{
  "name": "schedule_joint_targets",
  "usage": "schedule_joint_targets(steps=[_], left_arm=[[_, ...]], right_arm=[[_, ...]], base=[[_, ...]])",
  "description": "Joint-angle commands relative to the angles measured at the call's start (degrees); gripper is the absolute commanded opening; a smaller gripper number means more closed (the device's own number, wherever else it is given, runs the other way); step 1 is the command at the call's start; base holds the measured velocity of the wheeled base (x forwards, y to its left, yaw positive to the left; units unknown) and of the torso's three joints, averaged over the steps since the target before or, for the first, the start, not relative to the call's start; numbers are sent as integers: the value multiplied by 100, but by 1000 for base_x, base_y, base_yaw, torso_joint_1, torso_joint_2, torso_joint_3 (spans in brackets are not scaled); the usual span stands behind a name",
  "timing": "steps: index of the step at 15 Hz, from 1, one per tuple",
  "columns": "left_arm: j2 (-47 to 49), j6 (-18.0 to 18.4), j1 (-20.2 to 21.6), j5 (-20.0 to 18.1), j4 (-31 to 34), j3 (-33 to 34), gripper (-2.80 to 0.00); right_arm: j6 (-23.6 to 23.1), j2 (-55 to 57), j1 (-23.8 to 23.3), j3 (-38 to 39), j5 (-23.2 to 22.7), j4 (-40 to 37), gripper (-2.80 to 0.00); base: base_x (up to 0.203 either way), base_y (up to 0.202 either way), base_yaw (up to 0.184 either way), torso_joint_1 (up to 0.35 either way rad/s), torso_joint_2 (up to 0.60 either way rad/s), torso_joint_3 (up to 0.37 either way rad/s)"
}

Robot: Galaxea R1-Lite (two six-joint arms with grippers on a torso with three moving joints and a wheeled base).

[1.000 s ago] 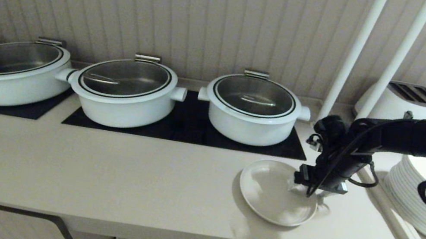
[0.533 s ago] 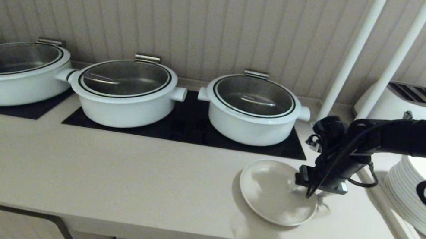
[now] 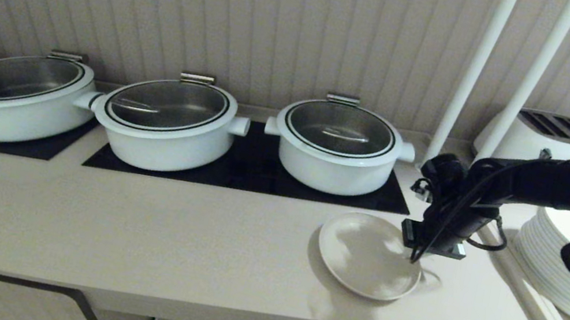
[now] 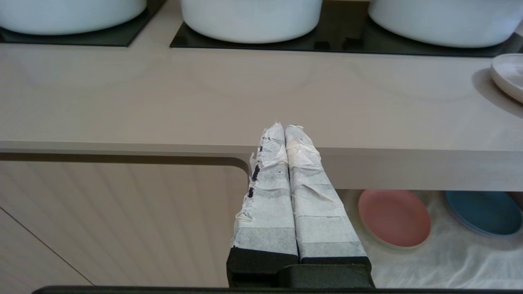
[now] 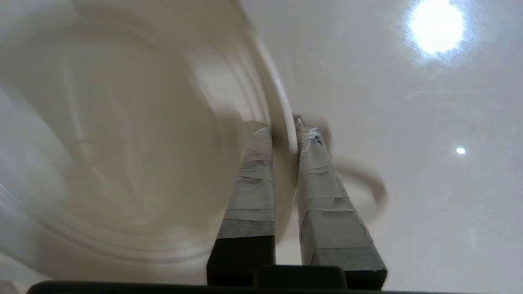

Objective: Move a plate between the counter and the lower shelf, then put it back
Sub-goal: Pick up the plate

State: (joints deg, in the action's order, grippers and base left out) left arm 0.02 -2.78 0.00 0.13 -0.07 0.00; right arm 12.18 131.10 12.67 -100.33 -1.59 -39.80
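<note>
The small cream plate (image 3: 365, 254) lies on the beige counter (image 3: 159, 243), in front of the rightmost pot. My right gripper (image 3: 416, 258) points down at the plate's right edge. In the right wrist view the right gripper (image 5: 284, 126) is shut on the rim of the plate (image 5: 122, 143), one finger inside the rim and one outside. My left gripper (image 4: 284, 127) hangs shut and empty before the counter's front edge (image 4: 408, 167). The plate (image 4: 508, 75) shows at the far right of that view. Below lies the lower shelf (image 4: 449, 261) with its whitish cloth.
Four white lidded pots (image 3: 339, 143) stand on black glass panels behind the plate. A stack of glossy white plates (image 3: 564, 274), a toaster (image 3: 553, 137) and two white poles (image 3: 474, 70) are at the right. A pink plate (image 4: 394, 218) and a blue plate (image 4: 484, 212) lie on the shelf.
The right gripper's jaws have closed onto the plate's rim. The plate has slid a little to the left. The arm itself has stayed in place.
</note>
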Motion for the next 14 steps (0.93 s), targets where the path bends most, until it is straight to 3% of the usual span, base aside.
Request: schedule_joint_targets(steps=[1,14], left_arm=[[-2,-3,0,4,-1,0,-280],[-2,-3,0,4,-1,0,-280]], right_arm=[[4,-5,8,7,18,-28,-280],[4,-419,11,395,19,-36,-280]], base=[[0,0,0,0,0,0],[0,0,0,0,0,0]])
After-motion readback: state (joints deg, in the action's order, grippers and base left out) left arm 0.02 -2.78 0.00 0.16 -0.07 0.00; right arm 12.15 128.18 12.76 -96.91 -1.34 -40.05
